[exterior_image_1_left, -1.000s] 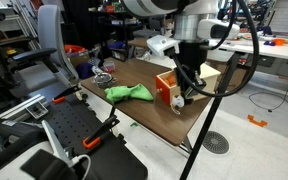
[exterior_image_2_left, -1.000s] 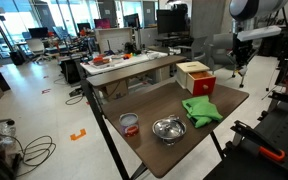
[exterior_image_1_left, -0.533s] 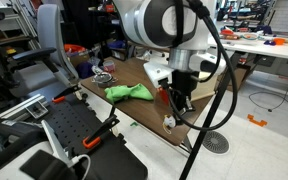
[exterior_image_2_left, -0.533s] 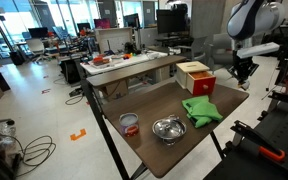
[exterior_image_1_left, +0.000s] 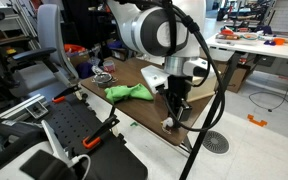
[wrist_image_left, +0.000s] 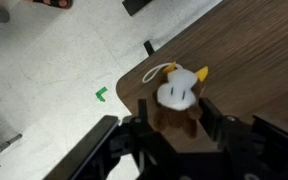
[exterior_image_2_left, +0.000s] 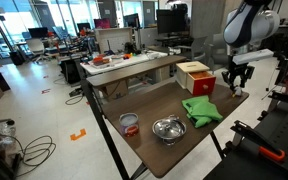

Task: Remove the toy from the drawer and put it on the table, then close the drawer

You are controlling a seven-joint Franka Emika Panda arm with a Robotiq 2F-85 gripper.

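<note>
Near the corner of the dark wooden tabletop (wrist_image_left: 254,60), above a pale floor, the pincer (wrist_image_left: 178,124) lets go of the toy (wrist_image_left: 179,90) — seemingly light, soft, squashy, best gripped across its middle.

- We see our arm (exterior_image_1_left: 156,30) as fat white rounded links with dark joint bands.
- A thick black cable (exterior_image_1_left: 221,75) loops alongside.
- Our gripper (wrist_image_left: 174,128) is black and blocky.

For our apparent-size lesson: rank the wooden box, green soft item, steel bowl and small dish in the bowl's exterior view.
Largest: wooden box and green soft item, about alike
steel bowl
small dish
</note>
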